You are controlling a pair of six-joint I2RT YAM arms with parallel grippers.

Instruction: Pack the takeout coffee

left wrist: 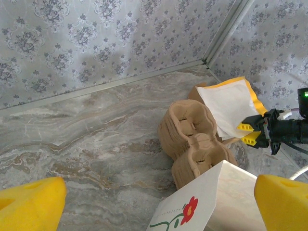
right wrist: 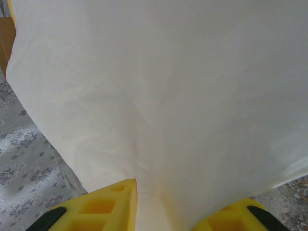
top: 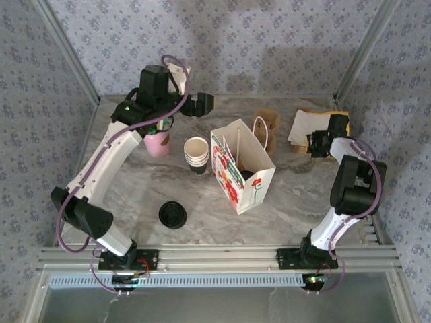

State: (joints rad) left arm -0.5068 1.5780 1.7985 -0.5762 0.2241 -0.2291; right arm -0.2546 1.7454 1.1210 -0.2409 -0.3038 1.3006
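— Black lid is all that's showing of the takeout coffee [top: 246, 175], which is sitting deep inside the paper bag [top: 259, 188].
— And the fingers?
— Left gripper [top: 204, 103] is gaping wide, well apart from it. Right gripper [top: 314, 144] is straddling a white napkin [right wrist: 168, 96]; whether it's pinching, I cannot tell.

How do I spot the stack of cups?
Find the printed white paper bag standing mid-table. Just left of it stands the stack of cups, open on top. It is cream with a dark base, unlike the pink cup further left.

cut by edge | left hand [left wrist: 159, 204]; paper bag [left wrist: 219, 192]; white sheet [right wrist: 168, 96]
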